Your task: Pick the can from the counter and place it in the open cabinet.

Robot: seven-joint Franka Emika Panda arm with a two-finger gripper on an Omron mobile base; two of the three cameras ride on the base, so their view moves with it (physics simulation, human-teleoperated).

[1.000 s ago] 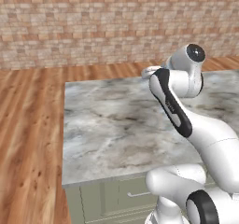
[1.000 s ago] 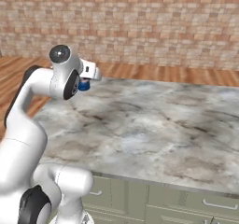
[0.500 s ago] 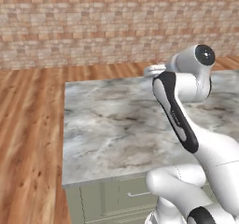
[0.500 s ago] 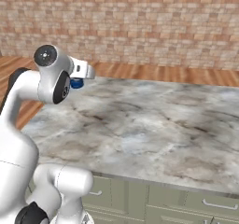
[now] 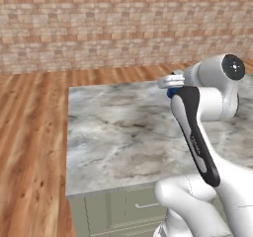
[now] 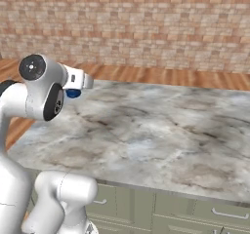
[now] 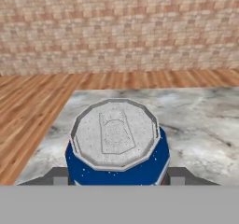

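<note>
Can (image 7: 115, 146) top fills hand view; base views glimpse blue.

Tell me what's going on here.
A white robot arm is holding a small blue can, silver top toward the hand camera, with the gripper shut on its sides. From the base cameras the can looks lifted above the grey marbled counter rather than resting on it. A brick wall and wood floor lie beyond. No cabinet shelf can be seen, so the placing is not yet done.
</note>
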